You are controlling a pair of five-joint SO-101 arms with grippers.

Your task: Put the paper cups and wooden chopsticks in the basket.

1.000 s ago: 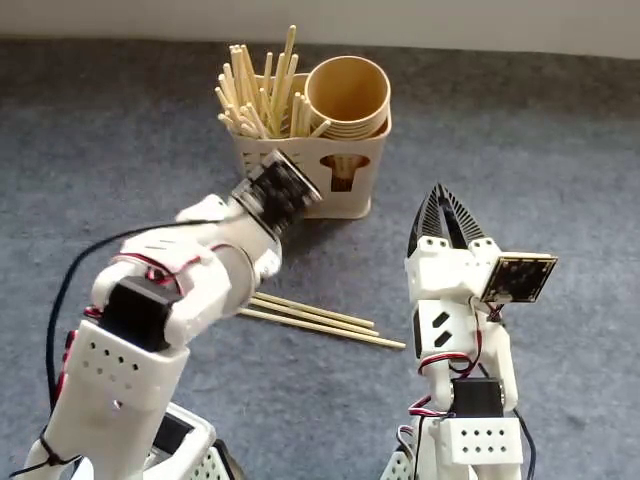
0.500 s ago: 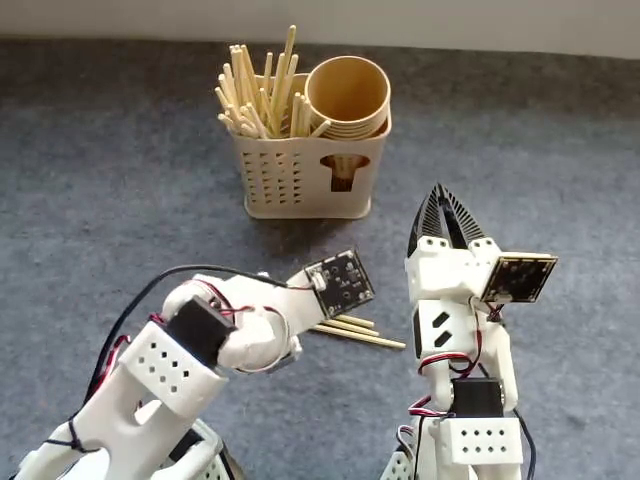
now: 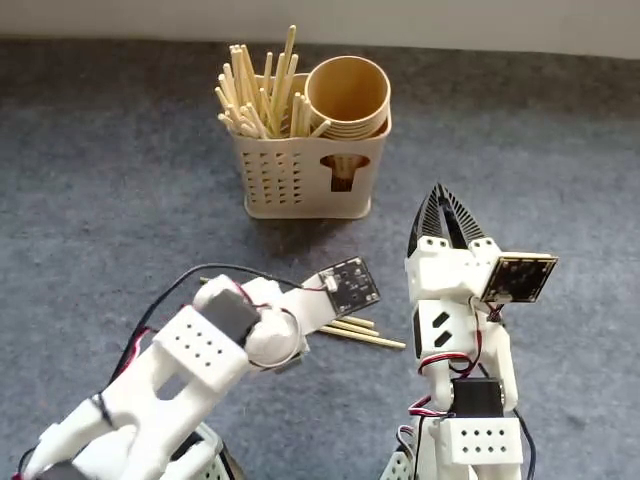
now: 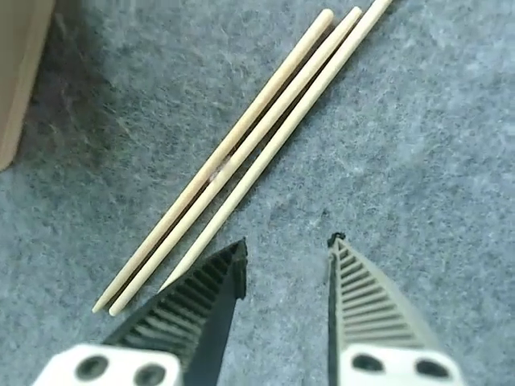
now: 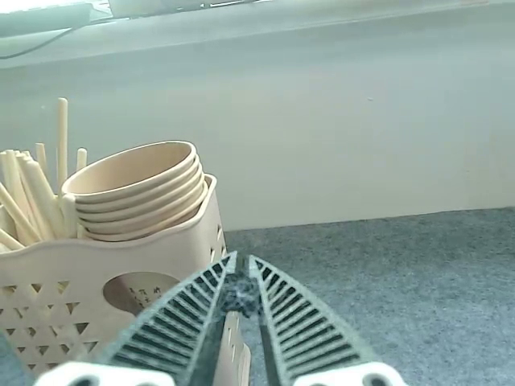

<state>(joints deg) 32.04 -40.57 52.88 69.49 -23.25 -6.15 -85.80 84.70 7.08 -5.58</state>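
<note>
On the carpet [image 3: 120, 200] near the basket [image 3: 300, 185], your three loose chopsticks [image 4: 241, 153] lie side by side right by your left gripper [image 4: 287, 240], which is released and empty, while your right gripper [image 5: 241, 261] sits clenched on nothing, cups [image 3: 348, 95] already in the basket.

Loose chopsticks [image 4: 241, 153]: pale bare wood, smooth, matt. Tan cups [image 3: 348, 95]: paper, matt. Beige basket [image 3: 300, 185]: plastic, smooth w/ slight sheen. Grey carpet [image 3: 120, 180]: cloth, fuzzy, rough nap. On left gripper [image 4: 287, 241], ribbed matt plastic, one finger black, other grey-white. On right gripper [image 5: 241, 261], ribbed dark plastic. White arm shells [image 3: 190, 350]: matt plastic.
</note>
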